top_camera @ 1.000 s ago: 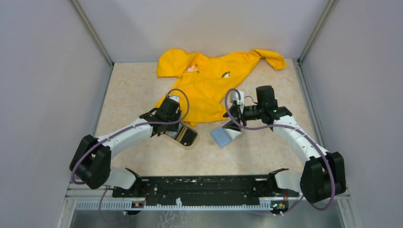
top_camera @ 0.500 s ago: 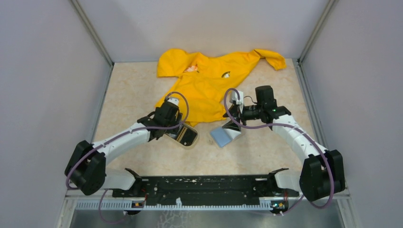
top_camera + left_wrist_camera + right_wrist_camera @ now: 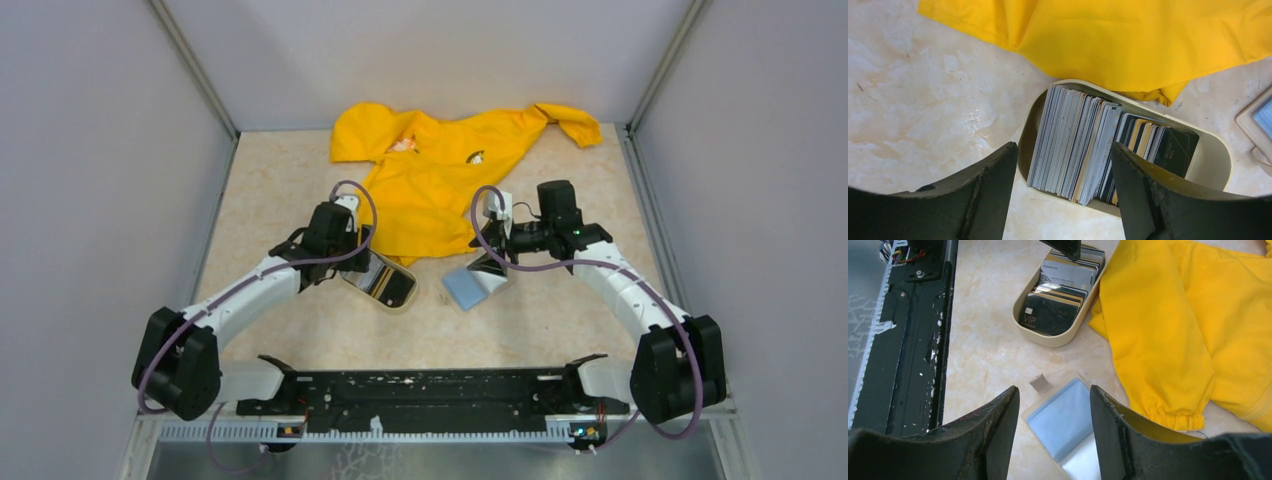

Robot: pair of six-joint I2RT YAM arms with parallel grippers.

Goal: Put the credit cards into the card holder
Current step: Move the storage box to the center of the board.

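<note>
At 6 o'clock in the top view, nearest us, runs the black rail (image 3: 420,390), with bare table (image 3: 330,340) beyond it. At mid-table the credit cards (image 3: 1083,145) stand on edge, packed in a beige oval tray (image 3: 1215,155). The tray sits at about 4 o'clock from the left gripper (image 3: 1064,150). In the left wrist view the stack lies right below the gap between the gripper's fingers.

The card holder (image 3: 1065,415) lies open with its blue inside facing up, at 3 o'clock from the tray and apart from it. It lies on the table, below the fingers of the right gripper (image 3: 1054,392).

We see free table at 9 o'clock and 6 o'clock from the tray, and a strip of bare table between the tray and the holder. At 12 o'clock the hem of a yellow jacket (image 3: 450,170) meets the tray's far rim and spreads on toward the back wall. The side walls stand well apart from both arms.

The left jaws stand wide and hold nothing; we cannot tell whether the fingers touch the tray. The right jaws stand about half apart above the holder, and the pads do not touch it.
</note>
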